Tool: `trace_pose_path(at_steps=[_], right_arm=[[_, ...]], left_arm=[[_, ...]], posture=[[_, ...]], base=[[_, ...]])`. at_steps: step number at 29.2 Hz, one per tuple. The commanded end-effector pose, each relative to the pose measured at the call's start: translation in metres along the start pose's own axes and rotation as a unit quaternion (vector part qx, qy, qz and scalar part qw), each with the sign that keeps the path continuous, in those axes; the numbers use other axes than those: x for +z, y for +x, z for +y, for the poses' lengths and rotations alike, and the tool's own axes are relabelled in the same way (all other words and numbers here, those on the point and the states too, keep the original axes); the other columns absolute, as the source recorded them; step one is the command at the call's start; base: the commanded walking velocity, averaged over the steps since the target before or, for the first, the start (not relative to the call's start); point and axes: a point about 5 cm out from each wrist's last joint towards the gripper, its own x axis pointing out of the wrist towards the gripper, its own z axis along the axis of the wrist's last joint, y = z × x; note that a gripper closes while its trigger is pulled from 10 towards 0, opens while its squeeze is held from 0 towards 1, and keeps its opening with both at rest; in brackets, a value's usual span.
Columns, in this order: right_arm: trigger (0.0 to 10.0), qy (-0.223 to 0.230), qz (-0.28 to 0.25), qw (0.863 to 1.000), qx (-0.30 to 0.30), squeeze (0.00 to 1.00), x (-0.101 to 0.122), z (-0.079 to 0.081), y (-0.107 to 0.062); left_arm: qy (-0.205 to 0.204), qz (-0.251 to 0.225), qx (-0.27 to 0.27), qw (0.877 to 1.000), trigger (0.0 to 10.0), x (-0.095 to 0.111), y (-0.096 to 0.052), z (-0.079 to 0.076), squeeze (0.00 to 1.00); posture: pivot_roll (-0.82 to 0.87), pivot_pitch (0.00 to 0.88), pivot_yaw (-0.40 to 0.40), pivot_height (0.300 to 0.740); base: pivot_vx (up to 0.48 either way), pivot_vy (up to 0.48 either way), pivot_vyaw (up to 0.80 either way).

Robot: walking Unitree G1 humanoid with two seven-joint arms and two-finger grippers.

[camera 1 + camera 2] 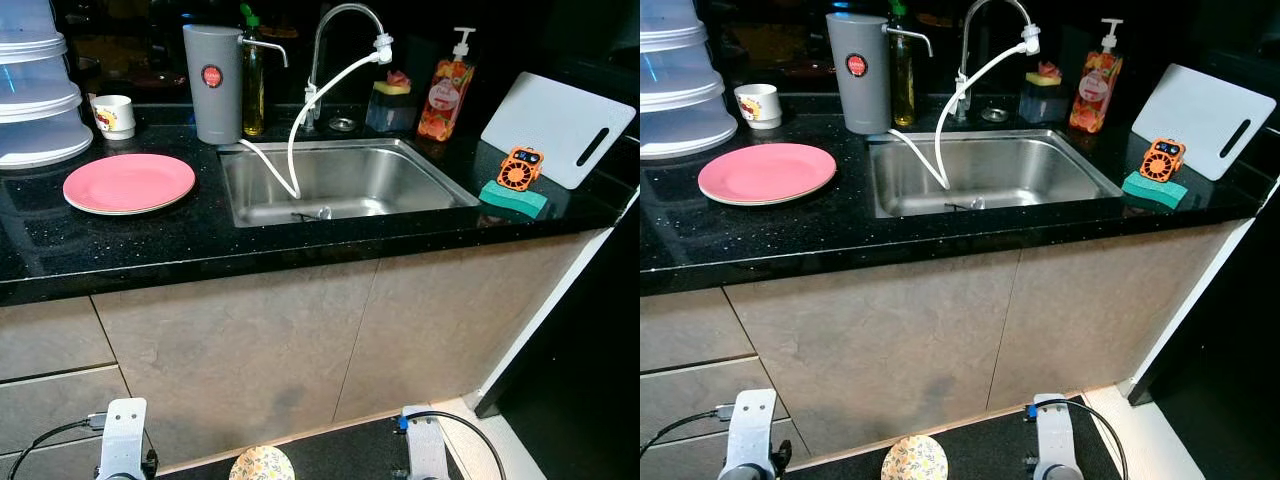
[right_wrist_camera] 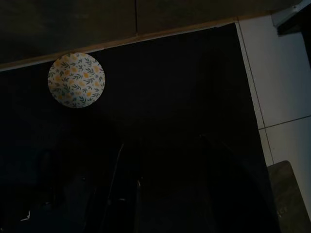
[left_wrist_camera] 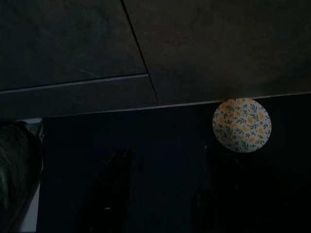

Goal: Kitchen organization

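Nothing tidied yet, by the look of it: pink plate (image 1: 129, 182) sits at the countertop's (image 1: 200, 250) left end, floral disc (image 1: 262, 464) on the floor, both arms hanging, fingers too dark to read.

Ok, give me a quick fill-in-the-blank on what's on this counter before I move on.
The pink plate lies on the counter to the ____ of the sink.
The white cutting board leans behind the small ____ fan.
The fan stands on a ____ sponge.
Below, a floral-patterned disc lies on the dark ____.

Missing words: left; orange; green; floor
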Motion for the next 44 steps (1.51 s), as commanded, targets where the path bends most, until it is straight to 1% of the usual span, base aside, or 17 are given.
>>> trace_pose_path(at_steps=[1,6,9,14,17,19,32,33,35,37,38,39,40,41,42,43,44], right_arm=[[10.0,-0.005,0.008,1.000,0.001,0.00,-0.003,0.000,0.000],[10.0,-0.003,0.003,1.000,0.002,0.00,0.001,0.002,0.000],[10.0,0.008,-0.003,1.000,-0.002,0.00,0.002,0.001,0.001],[10.0,0.012,-0.005,1.000,-0.005,0.00,0.004,0.000,0.001],[10.0,0.008,-0.003,1.000,-0.003,0.00,0.002,-0.001,0.000],[10.0,0.003,-0.004,1.000,-0.001,0.00,0.003,-0.002,0.000],[10.0,0.003,-0.002,1.000,-0.004,0.00,0.000,-0.002,0.000],[10.0,0.001,-0.011,1.000,0.001,0.00,0.002,-0.002,0.000],[10.0,-0.006,-0.027,1.000,0.006,0.00,0.009,-0.003,0.000],[10.0,-0.019,-0.090,0.996,0.013,0.00,0.030,-0.004,0.000],[10.0,-0.025,-0.141,0.990,0.015,0.00,0.048,-0.005,-0.002],[10.0,-0.010,-0.198,0.980,0.019,0.00,0.067,-0.006,-0.006],[10.0,0.002,-0.233,0.972,0.021,0.00,0.079,-0.007,-0.010],[10.0,0.002,-0.233,0.972,0.021,0.00,0.079,-0.007,-0.010],[10.0,0.011,-0.252,0.967,0.023,0.00,0.086,-0.008,-0.012],[10.0,0.022,-0.274,0.961,0.031,0.00,0.095,-0.008,-0.017],[10.0,0.029,-0.305,0.951,0.039,0.00,0.107,-0.007,-0.024]], left_arm=[[-0.009,0.006,0.001,1.000,10.0,-0.005,-0.001,-0.003,0.00],[-0.012,0.004,0.001,1.000,10.0,-0.004,-0.001,-0.003,0.00],[-0.009,0.004,-0.002,1.000,10.0,-0.004,-0.001,-0.003,0.00],[0.001,-0.001,-0.004,1.000,10.0,0.001,0.000,-0.001,0.00],[-0.013,-0.008,0.000,1.000,10.0,0.002,0.000,0.000,0.00],[-0.024,-0.015,-0.002,1.000,10.0,0.004,0.000,-0.001,0.00],[-0.024,-0.011,-0.008,1.000,10.0,-0.004,-0.002,-0.003,0.00],[-0.027,-0.021,-0.006,0.999,10.0,-0.003,-0.003,-0.002,0.00],[-0.015,-0.041,-0.008,0.999,10.0,0.001,-0.004,-0.003,0.00],[0.016,-0.096,-0.003,0.995,10.0,0.015,-0.007,-0.001,0.00],[0.016,-0.140,-0.002,0.990,10.0,0.029,-0.011,0.000,0.00],[0.017,-0.193,-0.006,0.981,10.0,0.048,-0.019,-0.001,0.00],[0.017,-0.225,-0.010,0.974,10.0,0.060,-0.026,-0.001,0.00],[0.017,-0.225,-0.010,0.974,10.0,0.060,-0.026,-0.001,0.00],[0.017,-0.244,-0.013,0.970,10.0,0.067,-0.031,-0.002,0.00],[0.010,-0.271,-0.024,0.962,10.0,0.079,-0.039,-0.005,0.00],[-0.009,-0.297,-0.032,0.954,10.0,0.091,-0.049,-0.008,0.00]], posture=[[0.04,0.048,-0.056,0.740],[0.04,0.046,-0.053,0.740],[0.04,0.038,-0.026,0.740],[0.04,0.047,-0.038,0.740],[0.04,0.035,-0.056,0.740],[0.04,0.042,-0.053,0.740],[0.03,0.046,-0.039,0.740],[0.03,0.050,-0.040,0.740],[0.04,0.053,-0.041,0.740],[0.04,0.062,-0.040,0.740],[0.04,0.065,-0.041,0.740],[0.04,0.066,-0.042,0.740],[0.04,0.066,-0.042,0.740],[0.04,0.066,-0.042,0.740],[0.04,0.066,-0.042,0.740],[0.04,0.076,-0.045,0.740],[0.04,0.078,-0.041,0.740]], base=[[0.000,0.000,0.00],[0.000,0.000,0.00],[0.000,0.000,0.00],[0.000,0.000,0.00],[0.000,0.000,0.00],[0.000,0.000,0.00],[0.000,0.000,0.00],[0.000,0.000,0.00],[0.000,0.000,0.00],[0.000,0.000,0.00],[0.000,0.000,0.00],[0.000,0.000,0.00],[0.000,0.000,0.00],[0.000,0.000,0.00],[0.000,0.000,0.00],[0.000,0.000,0.00],[0.000,0.000,0.00]])
